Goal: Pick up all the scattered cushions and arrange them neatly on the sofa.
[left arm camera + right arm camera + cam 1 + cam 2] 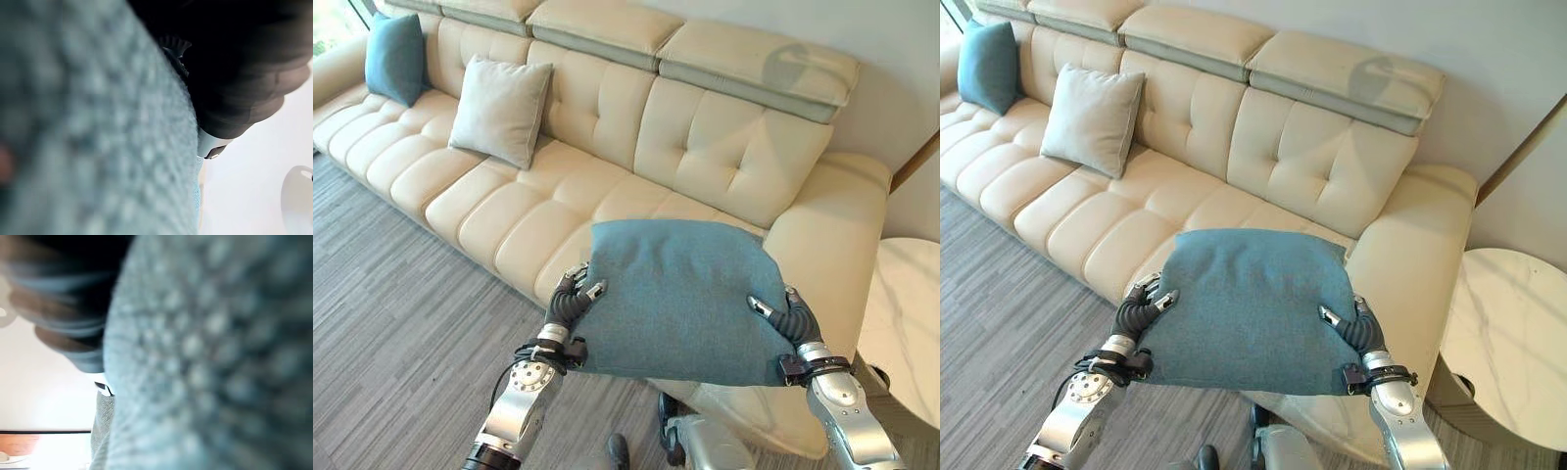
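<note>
Teal cushion (680, 294) between robot hands; wrist views: weave, dark fingers, pale background.

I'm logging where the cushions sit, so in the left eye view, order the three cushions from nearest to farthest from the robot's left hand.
1. Held teal cushion, gripped by the left hand.
2. Beige cushion, leaning mid-sofa.
3. Small teal cushion, far corner.

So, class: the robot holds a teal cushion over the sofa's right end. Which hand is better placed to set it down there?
Neither alone: the left hand and right hand each clamp an opposite edge of the teal cushion. The right hand is probably slightly better placed, being nearer the sofa's armrest end.
</note>
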Controlling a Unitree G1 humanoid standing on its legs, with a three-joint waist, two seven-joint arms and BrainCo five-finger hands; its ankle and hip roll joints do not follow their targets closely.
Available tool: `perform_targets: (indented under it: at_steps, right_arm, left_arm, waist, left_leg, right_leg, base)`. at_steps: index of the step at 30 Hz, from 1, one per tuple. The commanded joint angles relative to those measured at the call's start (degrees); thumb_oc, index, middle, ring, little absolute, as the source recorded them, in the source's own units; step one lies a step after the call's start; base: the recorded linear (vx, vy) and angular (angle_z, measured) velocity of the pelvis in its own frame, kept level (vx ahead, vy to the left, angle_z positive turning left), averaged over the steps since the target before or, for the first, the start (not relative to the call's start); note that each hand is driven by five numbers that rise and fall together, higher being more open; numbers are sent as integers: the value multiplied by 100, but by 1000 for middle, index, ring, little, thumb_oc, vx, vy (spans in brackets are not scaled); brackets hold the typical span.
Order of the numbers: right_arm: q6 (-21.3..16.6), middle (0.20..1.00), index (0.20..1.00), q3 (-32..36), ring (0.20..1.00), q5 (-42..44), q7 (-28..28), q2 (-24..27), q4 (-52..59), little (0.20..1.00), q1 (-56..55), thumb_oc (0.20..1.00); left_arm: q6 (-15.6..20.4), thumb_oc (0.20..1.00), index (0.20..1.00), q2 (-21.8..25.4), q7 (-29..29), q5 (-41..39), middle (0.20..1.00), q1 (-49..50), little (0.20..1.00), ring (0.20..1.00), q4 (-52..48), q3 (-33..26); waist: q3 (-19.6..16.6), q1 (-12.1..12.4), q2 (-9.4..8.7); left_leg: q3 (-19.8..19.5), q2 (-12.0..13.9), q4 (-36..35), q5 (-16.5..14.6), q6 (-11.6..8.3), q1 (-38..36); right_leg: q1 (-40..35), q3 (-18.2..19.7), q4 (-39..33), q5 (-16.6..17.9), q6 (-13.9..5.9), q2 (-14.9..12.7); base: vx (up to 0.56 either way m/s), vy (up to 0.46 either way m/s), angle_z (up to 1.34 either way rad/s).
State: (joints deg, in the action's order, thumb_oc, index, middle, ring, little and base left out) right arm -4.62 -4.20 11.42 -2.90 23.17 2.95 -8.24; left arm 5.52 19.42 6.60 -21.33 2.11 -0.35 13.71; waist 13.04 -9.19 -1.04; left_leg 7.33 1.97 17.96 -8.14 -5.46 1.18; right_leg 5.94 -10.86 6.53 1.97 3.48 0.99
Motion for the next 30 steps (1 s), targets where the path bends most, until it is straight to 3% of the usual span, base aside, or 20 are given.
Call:
perform_targets:
  at_steps: [1, 3, 6, 7, 8, 9, 10, 11, 14, 18, 20, 23, 25, 27, 30]
  right_arm:
    - [-662, 200, 200, 154, 200, 123, 6, 45, 576, 200, 369, 200]
    - [-649, 200, 200, 202, 200, 84, -19, 55, 586, 200, 373, 200]
    - [-635, 200, 200, 257, 200, 45, -40, 38, 569, 200, 300, 200]
    - [-614, 200, 200, 228, 200, -47, -77, 35, 541, 200, 281, 200]
    - [-597, 200, 200, 216, 200, -119, -87, 46, 547, 200, 285, 200]
    - [-597, 200, 200, 216, 200, -120, -87, 46, 547, 200, 285, 200]
    - [-589, 200, 200, 180, 200, -229, -101, 91, 536, 200, 305, 200]
    - [-585, 200, 200, 171, 200, -240, -99, 105, 525, 200, 308, 200]
    - [-554, 200, 200, 204, 200, -294, -127, 161, 468, 200, 340, 200]
    - [-546, 200, 200, 181, 200, -307, -46, 125, 389, 200, 384, 200]
    - [-476, 200, 200, 50, 200, -246, 53, -58, 311, 200, 449, 200]
    - [-475, 200, 200, -71, 200, -249, 62, -172, 183, 200, 664, 200]
    - [-498, 200, 200, -218, 200, -192, 115, -333, 143, 200, 768, 200]
    - [-482, 200, 200, -305, 200, -156, 172, -356, 114, 200, 810, 200]
    - [-467, 200, 200, -402, 200, -107, 171, -301, -19, 200, 988, 200]
  left_arm:
    - [562, 200, 200, -165, -334, 50, 200, -388, 200, 200, -585, 113]
    - [550, 200, 200, -159, -353, 99, 200, -355, 200, 200, -599, 95]
    - [529, 200, 200, -150, -365, 125, 200, -284, 200, 200, -657, 67]
    - [520, 200, 200, -142, -288, 146, 200, -252, 200, 200, -679, 24]
    - [512, 200, 200, -149, -266, 134, 200, -246, 200, 200, -686, 18]
    - [512, 200, 200, -149, -266, 134, 200, -246, 200, 200, -686, 18]
    - [547, 200, 200, -161, -207, 103, 200, -262, 200, 200, -682, 21]
    - [570, 200, 200, -166, -174, 92, 200, -288, 200, 200, -665, 32]
    - [601, 200, 200, -153, -97, 64, 200, -406, 200, 200, -616, 56]
    - [619, 200, 200, -165, -102, 84, 200, -388, 200, 200, -525, 48]
    - [595, 200, 200, -75, -144, 75, 200, -297, 200, 200, -517, 6]
    - [580, 200, 200, 62, -99, 80, 200, -254, 200, 200, -526, -107]
    - [606, 200, 200, 132, -51, 85, 200, -215, 200, 200, -484, -195]
    - [595, 200, 200, 141, -69, 72, 200, -115, 200, 200, -486, -245]
    - [593, 200, 200, 91, -16, 65, 200, -44, 200, 200, -395, -333]
  waist:
    - [-527, -115, -241]
    - [-529, -70, -287]
    - [-489, -8, -279]
    - [-388, 88, -259]
    - [-364, 141, -251]
    - [-368, 140, -250]
    - [-353, 181, -212]
    - [-350, 188, -187]
    - [-364, 207, -89]
    - [-441, 217, 36]
    - [-450, 260, -4]
    - [-417, 352, -62]
    - [-405, 443, -81]
    - [-430, 455, -94]
    - [-346, 417, -55]
  left_leg:
    - [711, 77, 70, -76, 170, -435]
    - [659, 122, -388, -191, 228, -247]
    - [500, 360, -1086, 388, 73, 123]
    - [177, 525, -1370, 832, -30, 396]
    - [-74, 561, -1548, 983, -68, 512]
    - [-74, 561, -1551, 986, -68, 515]
    - [-492, 619, -1807, 1147, -197, 707]
    - [-618, 653, -1909, 1207, -244, 782]
    - [-762, 635, -1924, 1328, -308, 1029]
    - [-742, 550, -1622, 1259, -241, 1040]
    - [-550, 402, -1073, 923, -7, 1003]
    - [-264, 374, -1018, 730, 162, 832]
    - [10, 385, -1014, 576, 261, 666]
    - [124, 287, -1071, 473, 337, 474]
    - [242, 51, -1244, 297, 436, 107]
  right_leg:
    - [-224, 189, -540, -375, -777, -265]
    - [-322, 324, -552, -450, -821, -335]
    - [-503, 526, -523, -641, -775, -367]
    - [-646, 734, -440, -797, -754, -355]
    - [-685, 860, -398, -851, -739, -341]
    - [-681, 860, -399, -850, -739, -341]
    - [-778, 1128, -336, -962, -759, -347]
    - [-839, 1246, -321, -1027, -780, -368]
    - [-1066, 1530, -305, -1198, -843, -464]
    - [-1230, 1865, -159, -1273, -967, -657]
    - [-1155, 2036, 205, -1250, -1073, -913]
    - [-765, 2109, 748, -965, -1150, -1000]
    - [-446, 1907, 1010, -740, -1216, -1086]
    - [-331, 1685, 797, -683, -1186, -1001]
    - [263, 1180, 372, -574, -1110, -622]
  base:
    - [230, 60, -4]
    - [200, 60, -27]
    - [177, 94, -46]
    - [269, 148, -43]
    - [203, 118, -28]
    - [232, 151, -73]
    - [265, 195, -66]
    - [269, 195, -79]
    - [300, 260, -52]
    - [316, 324, -63]
    - [364, 419, -76]
    - [157, 223, -73]
    - [203, 238, -95]
    - [199, 165, -98]
    - [180, 105, -45]
